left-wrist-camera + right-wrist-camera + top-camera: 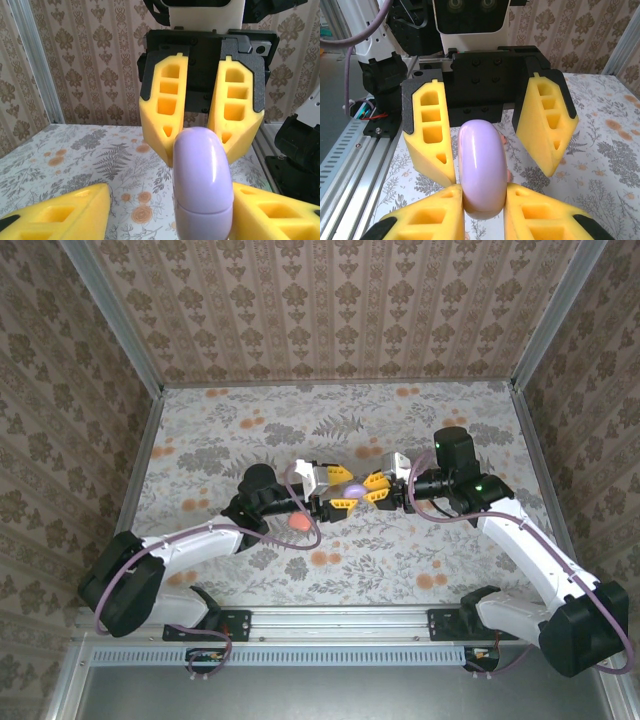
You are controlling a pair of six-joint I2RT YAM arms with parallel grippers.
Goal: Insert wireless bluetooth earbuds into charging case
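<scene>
When you watched from above, your 2 grippers faced each other at mid-table: left gripper [340,492] and right gripper [376,489], with a purple charging case between them. A coral-pink object [298,523] lay on the table [450,420] beside the left arm. On your left wrist camera, the left jaws stood spread wide. On your right wrist camera, the right jaws clamped the upright case.
</scene>
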